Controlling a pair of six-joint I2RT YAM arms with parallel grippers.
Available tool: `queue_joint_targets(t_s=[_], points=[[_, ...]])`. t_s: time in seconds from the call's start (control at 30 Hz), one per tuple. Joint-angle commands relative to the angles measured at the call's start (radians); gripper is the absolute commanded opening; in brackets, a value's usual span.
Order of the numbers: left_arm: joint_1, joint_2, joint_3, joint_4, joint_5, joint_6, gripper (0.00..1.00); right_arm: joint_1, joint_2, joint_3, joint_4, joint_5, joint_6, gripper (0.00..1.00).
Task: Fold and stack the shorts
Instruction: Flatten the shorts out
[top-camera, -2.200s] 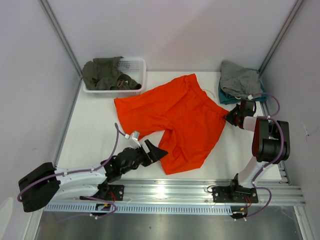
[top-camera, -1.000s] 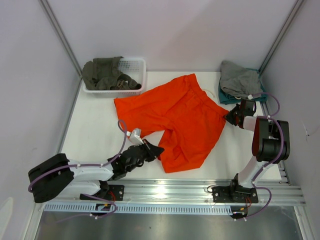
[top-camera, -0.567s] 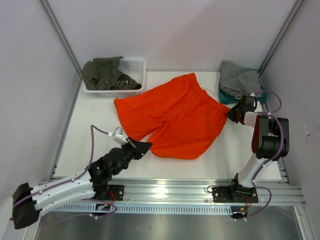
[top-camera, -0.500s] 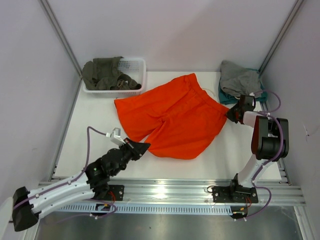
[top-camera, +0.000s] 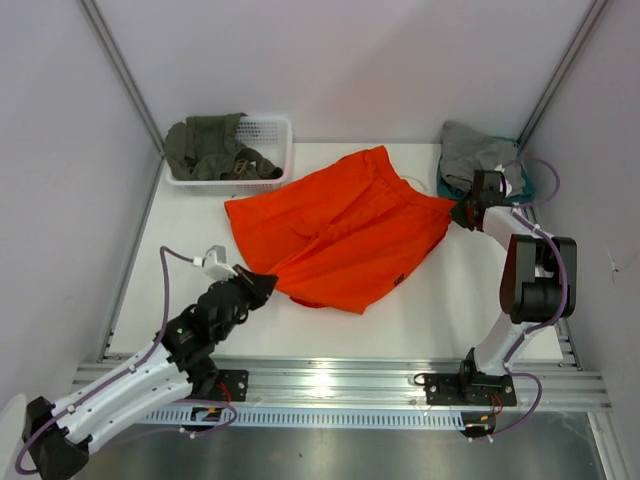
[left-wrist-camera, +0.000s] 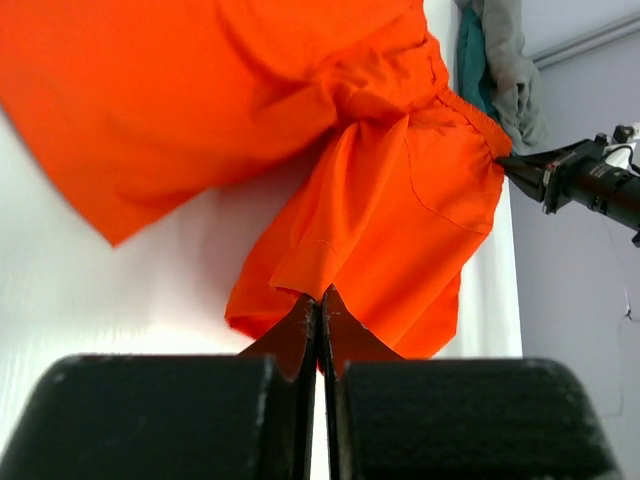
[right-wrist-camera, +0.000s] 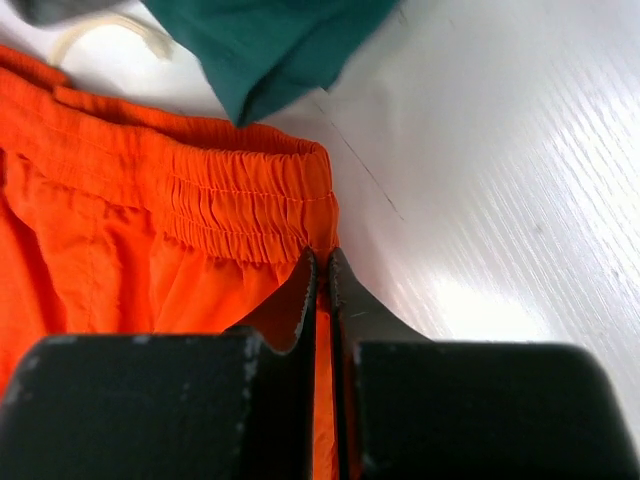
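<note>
Raised above the table (top-camera: 190, 250), your left arm is folded at the elbow, and the left gripper (top-camera: 264, 287) is pinched together on a leg hem of the shorts (top-camera: 345, 235). Your right arm rises from its base and bends far forward, with the right gripper (top-camera: 461, 213) clamped on the elastic waistband's corner. The bright orange shorts lie mid-table, bunched and creased between the two grips. You have bare white surface to their left and on the near side. A basket (top-camera: 272, 127) holding an olive garment (top-camera: 205, 148) sits at the far left corner. A grey garment (top-camera: 475, 150) and a teal garment (right-wrist-camera: 270, 40) lie just beside the right gripper.
</note>
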Motion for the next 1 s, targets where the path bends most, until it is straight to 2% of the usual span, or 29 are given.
queue_joint_targets(t_s=[0.0,0.03,0.07,0.1,0.13,0.23,0.3,0.43,0.67,0.83,0.87,0.97], points=[[0.086,0.075,0.084,0.04,0.086,0.117,0.0,0.001,0.033,0.109,0.001,0.035,-0.03,0.04],[0.133,0.098,0.087,0.076,0.119,0.123,0.0,0.001,0.058,0.126,-0.021,0.007,-0.051,0.44],[0.152,0.14,0.085,0.101,0.187,0.123,0.0,-0.002,0.065,0.143,-0.038,0.002,-0.06,0.69],[0.169,0.159,0.082,0.124,0.215,0.123,0.0,0.0,0.053,0.151,-0.05,-0.007,-0.067,0.86],[0.19,0.176,0.075,0.168,0.235,0.12,0.0,0.001,0.035,0.142,-0.053,-0.007,-0.07,0.99],[0.196,0.222,0.076,0.211,0.256,0.123,0.0,0.024,-0.06,0.064,-0.044,-0.015,-0.08,0.99],[0.196,0.241,0.073,0.229,0.256,0.128,0.0,0.062,-0.184,0.012,-0.041,-0.005,-0.093,1.0],[0.199,0.256,0.078,0.239,0.253,0.134,0.0,0.193,-0.4,-0.187,0.006,-0.131,-0.11,0.97],[0.238,0.296,0.099,0.242,0.276,0.153,0.0,0.437,-0.79,-0.464,0.065,-0.24,-0.11,0.89],[0.267,0.342,0.108,0.264,0.298,0.159,0.0,0.631,-0.896,-0.643,0.155,-0.283,-0.082,0.82],[0.27,0.349,0.11,0.268,0.301,0.159,0.0,0.655,-0.904,-0.7,0.215,-0.28,-0.074,0.82],[0.275,0.379,0.111,0.293,0.308,0.157,0.0,0.771,-0.942,-0.766,0.272,-0.208,-0.058,0.81]])
